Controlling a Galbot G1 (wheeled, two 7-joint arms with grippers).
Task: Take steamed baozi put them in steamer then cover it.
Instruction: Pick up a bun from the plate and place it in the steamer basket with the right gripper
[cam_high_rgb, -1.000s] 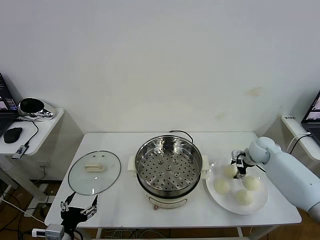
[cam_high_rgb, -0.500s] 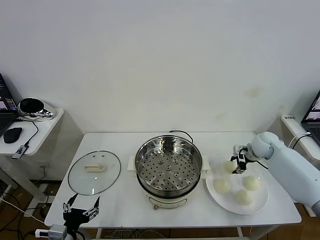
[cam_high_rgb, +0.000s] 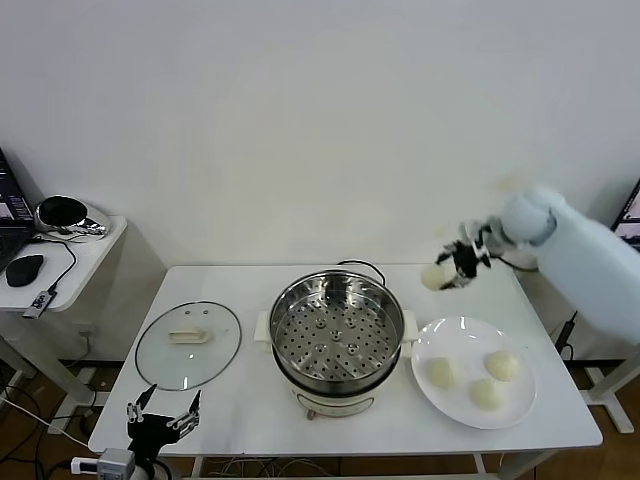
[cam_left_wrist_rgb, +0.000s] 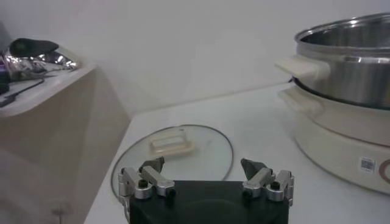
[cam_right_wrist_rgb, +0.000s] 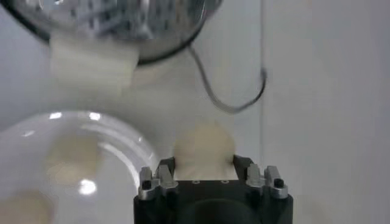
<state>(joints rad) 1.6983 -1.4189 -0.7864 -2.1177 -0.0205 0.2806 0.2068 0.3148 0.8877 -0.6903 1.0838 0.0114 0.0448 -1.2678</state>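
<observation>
The right gripper (cam_high_rgb: 455, 268) is pinched on one bun (cam_high_rgb: 434, 276), a finger on each side of it, and holds it in the air above the table's (cam_high_rgb: 250, 390) far right part, just past the steamer's (cam_high_rgb: 338, 340) rim and above the plate's (cam_high_rgb: 520, 410) far edge. The held bun looks round, smooth and cream-white. Three more buns (cam_high_rgb: 443, 373) lie on the white plate to the right of the steamer. The steamer stands uncovered at the table's middle, its perforated tray bare. The glass lid (cam_high_rgb: 188, 343) lies flat to the left of it. The left gripper (cam_left_wrist_rgb: 206, 181) hangs with fingers spread wide near the table's front left corner, holding nothing.
</observation>
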